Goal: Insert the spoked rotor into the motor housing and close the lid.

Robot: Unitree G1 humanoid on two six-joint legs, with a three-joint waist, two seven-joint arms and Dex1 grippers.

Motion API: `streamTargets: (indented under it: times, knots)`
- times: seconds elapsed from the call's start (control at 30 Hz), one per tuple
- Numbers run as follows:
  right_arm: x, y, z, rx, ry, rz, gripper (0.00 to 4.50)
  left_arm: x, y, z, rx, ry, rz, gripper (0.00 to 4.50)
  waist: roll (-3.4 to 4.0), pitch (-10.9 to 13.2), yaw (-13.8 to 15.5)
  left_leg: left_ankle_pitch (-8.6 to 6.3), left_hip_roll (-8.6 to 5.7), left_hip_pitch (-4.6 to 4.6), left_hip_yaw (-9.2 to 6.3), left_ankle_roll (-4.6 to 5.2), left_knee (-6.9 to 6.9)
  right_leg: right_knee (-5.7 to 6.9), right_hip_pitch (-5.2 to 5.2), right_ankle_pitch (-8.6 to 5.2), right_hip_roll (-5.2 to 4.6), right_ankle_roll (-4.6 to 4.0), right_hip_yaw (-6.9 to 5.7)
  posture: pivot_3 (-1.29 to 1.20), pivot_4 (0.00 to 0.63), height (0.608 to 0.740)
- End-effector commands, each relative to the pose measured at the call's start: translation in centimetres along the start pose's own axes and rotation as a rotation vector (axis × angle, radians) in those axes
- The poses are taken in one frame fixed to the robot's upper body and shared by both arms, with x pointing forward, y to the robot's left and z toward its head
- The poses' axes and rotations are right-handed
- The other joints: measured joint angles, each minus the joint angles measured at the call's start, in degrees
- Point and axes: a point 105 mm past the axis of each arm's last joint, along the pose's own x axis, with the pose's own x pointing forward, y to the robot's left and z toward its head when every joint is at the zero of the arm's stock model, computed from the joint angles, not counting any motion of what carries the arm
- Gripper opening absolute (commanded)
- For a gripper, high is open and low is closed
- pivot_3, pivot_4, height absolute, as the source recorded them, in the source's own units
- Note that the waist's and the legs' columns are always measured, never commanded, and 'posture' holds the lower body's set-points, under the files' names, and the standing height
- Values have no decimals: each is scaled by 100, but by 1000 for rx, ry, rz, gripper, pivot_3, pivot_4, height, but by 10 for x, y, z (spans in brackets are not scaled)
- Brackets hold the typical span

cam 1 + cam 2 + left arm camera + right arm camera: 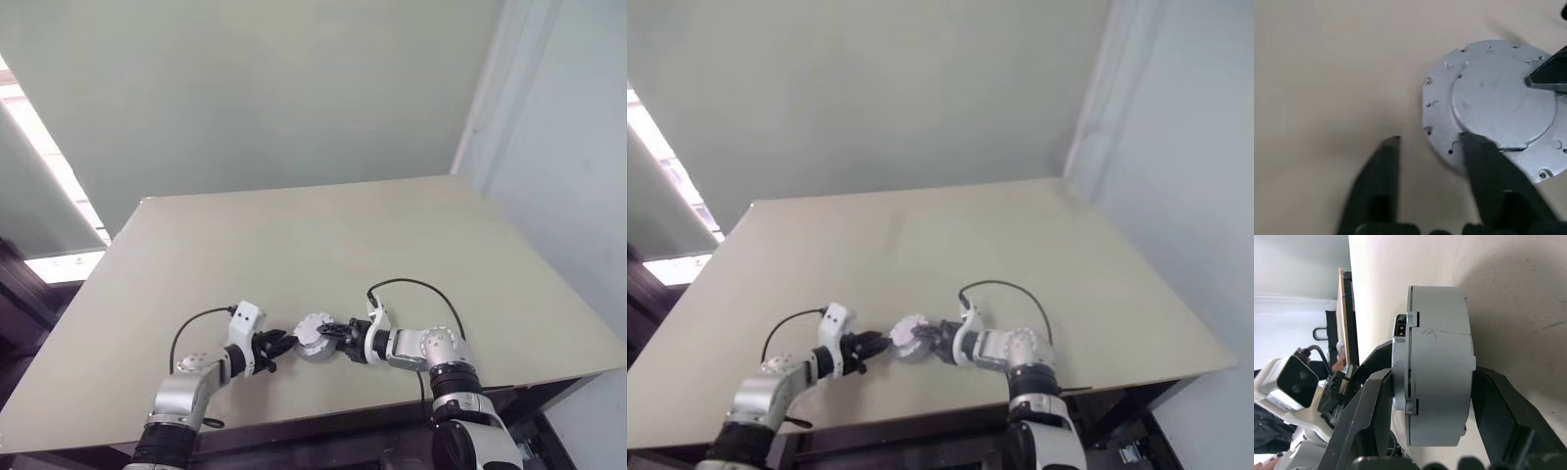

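Observation:
A round silver-grey motor casing (313, 336) is held flat just above the table, near its front edge. My right gripper (1432, 374) is shut on it, one finger on each flat face. A seam (1409, 362) runs around the casing between a thin part and a thicker part; I cannot tell which is the lid and which the motor housing. The spoked rotor is hidden. My left gripper (1427, 142) is open beside the casing's flat face (1498, 105). One of its fingers (1484, 166) overlaps the rim, and nothing lies between the two fingers.
The beige table (294, 245) stretches far ahead and to both sides of the arms. Its front edge (323, 416) runs just under both wrists. A pale wall stands behind the table, with a drop to the floor along the left edge (88, 284).

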Motion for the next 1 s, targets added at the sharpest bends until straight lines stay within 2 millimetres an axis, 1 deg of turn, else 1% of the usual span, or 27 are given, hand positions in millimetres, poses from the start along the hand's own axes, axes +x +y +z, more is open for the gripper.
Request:
streamTargets:
  times: [0.03, 0.1, 0.13, 0.17, 0.23, 0.27, 0.33, 0.4, 0.53, 0.6, 0.73, 0.83, 1.0]
  knots:
    - [18, 24, -16, -8, 57, 80, 2161, -1, -8, 15, -51, -55, -56, 3274, 0, 1, -1, 0, 0, 0, 0, 0, 0, 0, -1, 0, 0, 0, 0, 0, 0, 740]
    - [18, 24, -16, -1, 57, 83, 2161, -6, 3, 22, -92, -95, -9, 3963, 0, 2, -2, 0, 1, -2, -1, 0, 2, 1, -2, 0, 0, 0, -1, 0, 0, 740]
    - [18, 24, -17, 4, 57, 90, 2161, -10, 10, 26, -149, -118, 21, 4334, -1, 3, -2, 0, 1, -4, -1, 0, 2, 1, -4, 0, 0, 0, -1, 0, 0, 740]
    - [18, 25, -17, 8, 57, 95, 2160, -13, 14, 28, -189, -130, 38, 4500, -3, 4, -2, 0, 1, -8, -2, 0, 2, 1, -8, 0, 0, 0, -1, 0, 0, 740]
    - [17, 30, -18, 29, 56, 143, 2158, -21, 21, 31, -305, -156, 50, 4500, -9, 6, -7, 0, 2, -11, -4, 0, 2, 1, -10, 0, 1, 0, -3, 0, 0, 740]
    - [17, 36, -17, 51, 45, 191, 2154, -25, 23, 31, -373, -165, 42, 4500, -11, 7, -16, 0, 4, -12, -4, 0, 2, 1, -11, 0, 2, 0, -3, 0, 0, 740]
    - [14, 49, -14, 79, 21, 285, 2154, -30, 20, 33, -532, -208, -2, 4500, -10, 9, -36, 0, 6, -19, -5, 0, 0, 1, -18, 0, 5, 0, -3, 0, 0, 740]
    - [13, 55, -12, 82, 15, 321, 2153, -32, 15, 35, -652, -245, -44, 4500, -12, 13, -32, 0, 5, -24, -4, 0, -6, -2, -22, 0, 3, 0, -1, 0, 0, 740]
    - [11, 65, -9, 79, 4, 361, 2152, -35, 12, 35, -808, -282, -81, 4500, -37, 29, 2, -1, -3, -31, -5, 1, -3, -7, -23, 0, -6, 1, -2, 0, 0, 740]
    - [10, 68, -8, 78, -1, 373, 2152, -36, 11, 34, -851, -291, -92, 4500, -44, 32, 3, -1, -3, -32, -6, 0, 0, -6, -22, 0, -6, 2, -3, 0, 0, 740]
    - [9, 78, -9, 63, 7, 400, 2151, -38, 1, 37, -928, -323, -164, 4500, -45, 33, 5, -1, -3, -31, -6, 0, 1, -6, -22, 0, -6, 1, -3, 0, 0, 740]
    - [10, 87, -11, 45, 21, 421, 2150, -33, -9, 37, -965, -308, -216, 4500, -45, 34, 5, -1, -3, -31, -5, -1, -1, -7, -23, 0, -5, 1, -3, 0, 0, 740]
    - [10, 95, -14, 21, 40, 432, 2146, -24, -17, 36, -1006, -302, -248, 4500, -45, 34, 5, -1, -4, -31, -4, -1, -2, -7, -23, 0, -5, 1, -2, 0, 0, 740]
